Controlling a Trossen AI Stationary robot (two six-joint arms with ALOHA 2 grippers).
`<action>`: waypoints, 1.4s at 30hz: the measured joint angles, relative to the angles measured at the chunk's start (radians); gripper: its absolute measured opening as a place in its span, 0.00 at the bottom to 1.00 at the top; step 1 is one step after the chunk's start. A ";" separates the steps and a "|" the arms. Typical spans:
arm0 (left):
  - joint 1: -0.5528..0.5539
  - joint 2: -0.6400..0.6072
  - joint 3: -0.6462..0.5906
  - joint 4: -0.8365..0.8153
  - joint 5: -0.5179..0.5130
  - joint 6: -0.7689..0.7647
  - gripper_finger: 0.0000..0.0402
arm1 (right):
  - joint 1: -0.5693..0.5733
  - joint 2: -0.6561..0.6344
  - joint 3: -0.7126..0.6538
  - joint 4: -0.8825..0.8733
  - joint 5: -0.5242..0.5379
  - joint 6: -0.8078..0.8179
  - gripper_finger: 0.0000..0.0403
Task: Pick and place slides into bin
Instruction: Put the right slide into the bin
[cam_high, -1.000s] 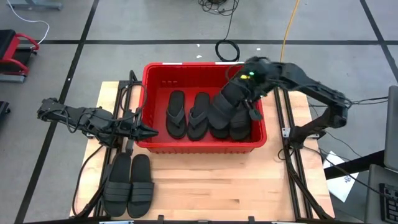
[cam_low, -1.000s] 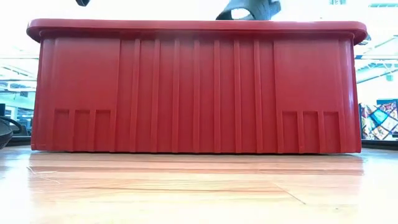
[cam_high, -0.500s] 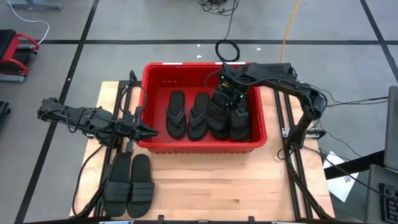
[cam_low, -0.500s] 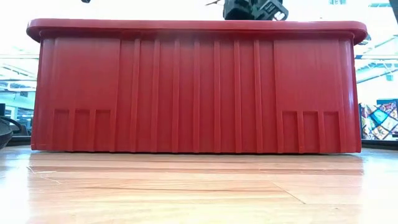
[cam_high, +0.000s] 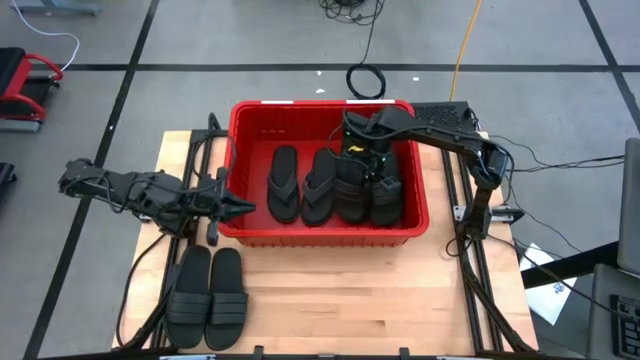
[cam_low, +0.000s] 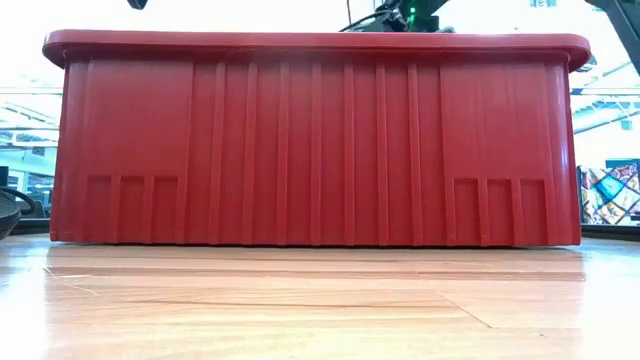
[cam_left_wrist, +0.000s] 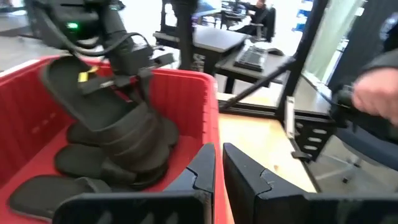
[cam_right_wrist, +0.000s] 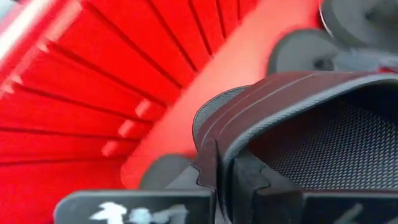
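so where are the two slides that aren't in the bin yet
In the high view, the two slides lie side by side on the table's front-left corner, just in front of the red bin's left end and below the waiting left gripper.

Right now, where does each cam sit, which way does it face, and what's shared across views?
High: overhead, straight down; both arms, bin, two slides on the table.
Low: table height, level at the bin's front wall; only arm bits above the rim.
Left wrist: at the bin's left wall, looking across; own shut left gripper, right arm holding a slide.
Right wrist: inside the bin; right gripper shut on the slide's strap.
Shared: the bin shows in all four.
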 joint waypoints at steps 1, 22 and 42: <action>0.007 0.000 0.000 0.000 -0.006 -0.007 0.06 | 0.000 0.006 0.000 0.000 -0.033 -0.014 0.01; 0.068 0.000 0.000 0.002 -0.012 -0.077 0.06 | -0.097 0.153 0.000 -0.045 -0.201 -0.062 0.01; 0.068 0.000 0.000 0.002 -0.012 -0.043 0.06 | -0.043 0.152 -0.001 -0.019 -0.041 0.135 0.25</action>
